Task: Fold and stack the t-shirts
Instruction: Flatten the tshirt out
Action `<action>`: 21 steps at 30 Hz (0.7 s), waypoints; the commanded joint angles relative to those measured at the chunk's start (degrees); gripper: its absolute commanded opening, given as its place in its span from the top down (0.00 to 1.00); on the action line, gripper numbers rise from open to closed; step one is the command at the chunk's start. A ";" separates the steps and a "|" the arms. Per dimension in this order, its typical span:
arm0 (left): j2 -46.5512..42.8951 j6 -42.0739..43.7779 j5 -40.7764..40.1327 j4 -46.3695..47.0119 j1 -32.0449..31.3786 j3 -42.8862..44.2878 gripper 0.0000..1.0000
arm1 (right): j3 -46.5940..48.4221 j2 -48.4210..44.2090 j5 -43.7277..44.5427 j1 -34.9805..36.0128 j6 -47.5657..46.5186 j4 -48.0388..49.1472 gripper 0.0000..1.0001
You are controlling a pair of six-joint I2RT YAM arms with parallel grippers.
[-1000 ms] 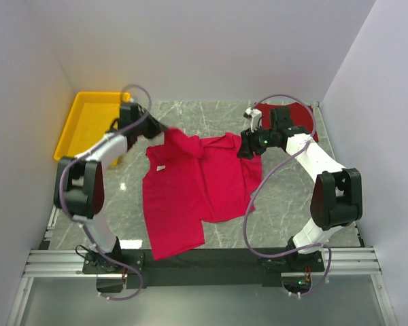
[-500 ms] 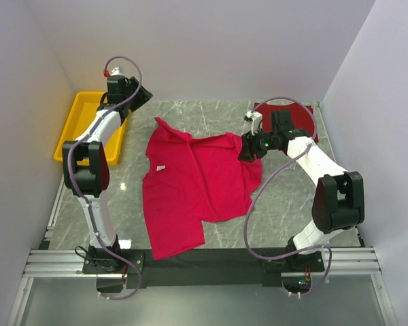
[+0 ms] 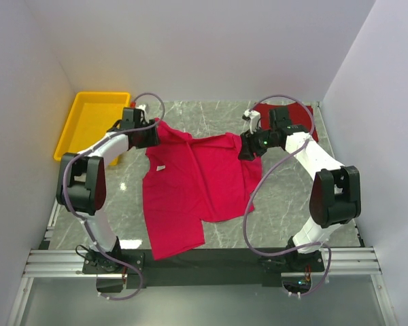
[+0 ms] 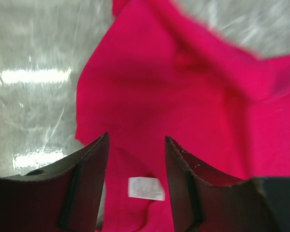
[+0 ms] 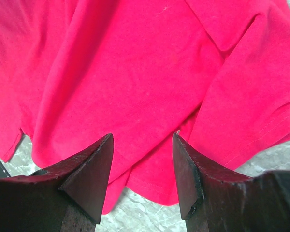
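**Top view.** Crimson-pink t-shirt (image 3: pixel 190 183) spread mid-table on the grey marble table (image 3: pixel 285 204), white neck label (image 3: pixel 161 167) up. A second ago: far-left shoulder corner pinched and lifted in the left gripper (image 3: pixel 151 134). Half a second ago: corner dropped, left arm away up by the yellow plastic tray (image 3: pixel 88 125). Now: back down at that same corner, cloth there lying slack. Right gripper (image 3: pixel 248 147) unmoved all the while, low over the far-right sleeve. Maroon t-shirt (image 3: pixel 303 112) folded flat at the far-right corner, behind the right arm, untouched. Reads as a regrasp on the left. Spreading not finished, no fold begun, stacking a long way off.

**Left wrist.** Jaws well apart, nothing between them, poised over pink cloth with the label (image 4: pixel 146 188) just past the gap. Soft matte knit, one raised ridge across the far part, curved edge against glossy, glare-streaked stone. Picture somewhat blurred.

**Right wrist.** Jaws apart here too, empty, close above the same shirt (image 5: pixel 135 63). Thin jersey, shallow wrinkles, overlapping layers, stitched hem along the sleeve edge. Marble showing at the lower right.
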 commanded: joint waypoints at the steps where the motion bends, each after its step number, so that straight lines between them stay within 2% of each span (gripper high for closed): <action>1: 0.92 4.23 -2.71 2.04 0.45 -0.24 0.46 | 3.46 0.34 0.36 -0.40 -1.20 -1.52 0.41; 8: 6.19 9.06 -5.18 3.63 0.19 3.44 0.45 | 1.80 -0.89 1.06 -0.49 -0.94 -1.08 0.41; 16: 14.10 17.32 -0.62 0.83 0.10 11.61 0.44 | 1.62 -0.98 1.15 -0.66 -0.94 -1.52 0.41; 19: 17.27 18.38 1.49 -1.98 0.27 15.74 0.46 | 2.06 -0.72 0.98 -0.84 -1.03 -1.78 0.41; 21: 19.20 18.47 1.94 -3.91 0.45 18.12 0.52 | 2.15 -0.63 0.89 -1.01 -1.03 -1.87 0.41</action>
